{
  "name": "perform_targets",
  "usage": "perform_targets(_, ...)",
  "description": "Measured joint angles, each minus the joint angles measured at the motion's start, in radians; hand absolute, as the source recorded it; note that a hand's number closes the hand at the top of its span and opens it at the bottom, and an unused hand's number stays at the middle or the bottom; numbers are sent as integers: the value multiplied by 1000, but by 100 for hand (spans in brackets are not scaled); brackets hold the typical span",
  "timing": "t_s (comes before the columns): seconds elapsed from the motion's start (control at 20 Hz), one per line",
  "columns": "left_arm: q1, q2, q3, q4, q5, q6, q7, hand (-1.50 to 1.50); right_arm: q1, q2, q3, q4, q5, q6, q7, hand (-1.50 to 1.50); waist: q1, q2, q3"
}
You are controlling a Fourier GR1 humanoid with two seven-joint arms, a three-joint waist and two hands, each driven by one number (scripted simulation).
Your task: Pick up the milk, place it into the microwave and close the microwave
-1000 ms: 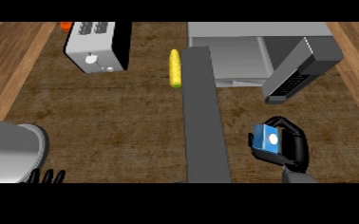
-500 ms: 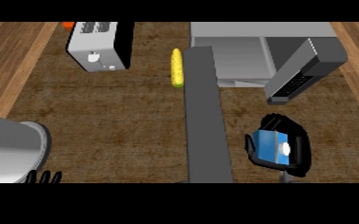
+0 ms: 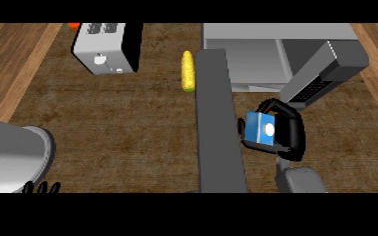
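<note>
Overhead, one milk carton (image 3: 261, 128) gripped by curled right hand (image 3: 289, 132), one open microwave (image 3: 280, 55), one toaster (image 3: 105, 47), one corn cob (image 3: 188, 70), left hand (image 3: 40, 187) fingertips barely showing

Right hand (image 3: 284, 132) curled closed; left hand (image 3: 40, 187) resting, fingers up.

**Even, soft light over a dim brown bench**

The bench (image 3: 118, 115) is lit evenly and rather dimly, with no glare and no bright hot spot. The toaster (image 3: 103, 47) shows a pale lit top and a black shaded side on its right. Right of the toaster, the microwave (image 3: 277, 55) has a light grey floor inside and darker walls. Cast shadows on the bench are faint. Edges look soft throughout, and straight lines stay straight towards the borders.
</note>
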Motion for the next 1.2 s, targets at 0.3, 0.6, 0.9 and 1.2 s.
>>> perform_targets(0.3, 5, 10, 11, -18, 19, -11, 24, -150, -182, -1, 14, 229, 23, -142, 14, 150, 8, 2, 0)
perform_targets(0.6, -3, 17, 31, -33, 36, -17, 46, -150, -373, -14, -65, 530, -38, -160, -73, 150, 15, 5, 1)
perform_targets(0.9, -29, 23, 47, -16, 48, -30, 54, -150, -526, -37, -162, 818, -41, -190, -174, 150, 32, 13, 2)
perform_targets(1.2, -34, 27, 47, -10, 42, -43, 48, -150, -646, -86, -194, 1005, -6, -250, -202, 150, 55, 23, 3)
